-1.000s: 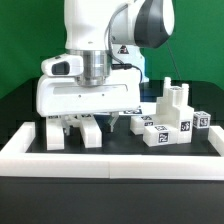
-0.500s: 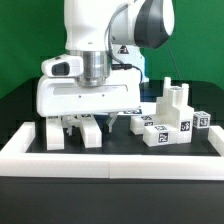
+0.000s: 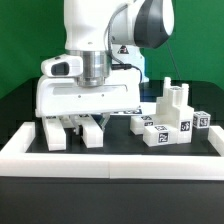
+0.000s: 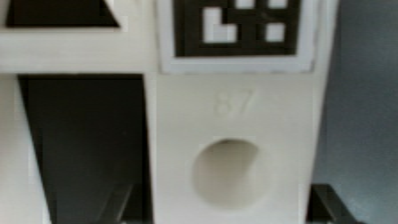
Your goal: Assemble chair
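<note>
In the wrist view a white chair part (image 4: 231,110) fills the picture, with a black-and-white tag (image 4: 238,30) and an oval hole (image 4: 228,172). My gripper (image 4: 231,206) is shut on this part. Its dark fingers (image 4: 340,205) press against the part's two sides. In the exterior view the gripper (image 3: 89,121) hangs low over the white part (image 3: 91,132) at the front, towards the exterior view's left, and the fingers show on both sides of the gripped part. More tagged white chair parts (image 3: 163,128) lie towards the exterior view's right, one of them a tall stepped piece (image 3: 176,99).
A long low white rail (image 3: 110,161) runs along the front and up both sides of the black table. The white part's other leg, joined by a crossbar, stands just beside the gripped one. A green wall closes off the back.
The fingers have closed inward from wide open onto the white part. The arm and the other parts have stayed where they were, while the gripped part has turned and shifted slightly.
</note>
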Available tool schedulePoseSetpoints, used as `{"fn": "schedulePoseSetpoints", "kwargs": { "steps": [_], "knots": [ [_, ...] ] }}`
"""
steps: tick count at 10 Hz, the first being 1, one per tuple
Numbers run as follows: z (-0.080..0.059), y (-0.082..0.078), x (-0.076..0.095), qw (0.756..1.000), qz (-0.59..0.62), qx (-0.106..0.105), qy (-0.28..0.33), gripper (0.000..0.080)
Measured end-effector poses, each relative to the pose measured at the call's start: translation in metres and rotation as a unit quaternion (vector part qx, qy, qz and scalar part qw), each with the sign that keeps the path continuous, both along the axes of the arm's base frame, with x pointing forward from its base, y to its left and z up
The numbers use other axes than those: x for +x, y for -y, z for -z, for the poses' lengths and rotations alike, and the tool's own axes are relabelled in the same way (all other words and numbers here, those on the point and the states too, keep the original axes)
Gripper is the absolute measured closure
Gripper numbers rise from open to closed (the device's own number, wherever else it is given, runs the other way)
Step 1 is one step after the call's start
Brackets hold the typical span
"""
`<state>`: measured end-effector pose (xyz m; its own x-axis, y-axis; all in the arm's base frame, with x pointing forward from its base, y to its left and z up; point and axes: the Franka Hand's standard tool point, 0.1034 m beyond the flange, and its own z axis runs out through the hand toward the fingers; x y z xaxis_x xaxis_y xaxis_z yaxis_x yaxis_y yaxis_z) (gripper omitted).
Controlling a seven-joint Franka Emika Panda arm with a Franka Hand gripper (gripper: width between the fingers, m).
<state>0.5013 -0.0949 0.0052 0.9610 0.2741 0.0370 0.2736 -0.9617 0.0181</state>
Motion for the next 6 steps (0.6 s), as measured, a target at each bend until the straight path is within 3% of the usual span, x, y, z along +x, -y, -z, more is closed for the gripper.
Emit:
{"fn": "schedulePoseSetpoints", "kwargs": {
  "steps": [4,6],
  "knots": [
    [-0.001,0.000,0.000,1.000,0.004,0.001,0.000,0.0512],
    [-0.016,-0.004,0.005,0.999,0.038,0.006,0.008,0.0512]
  ]
}}
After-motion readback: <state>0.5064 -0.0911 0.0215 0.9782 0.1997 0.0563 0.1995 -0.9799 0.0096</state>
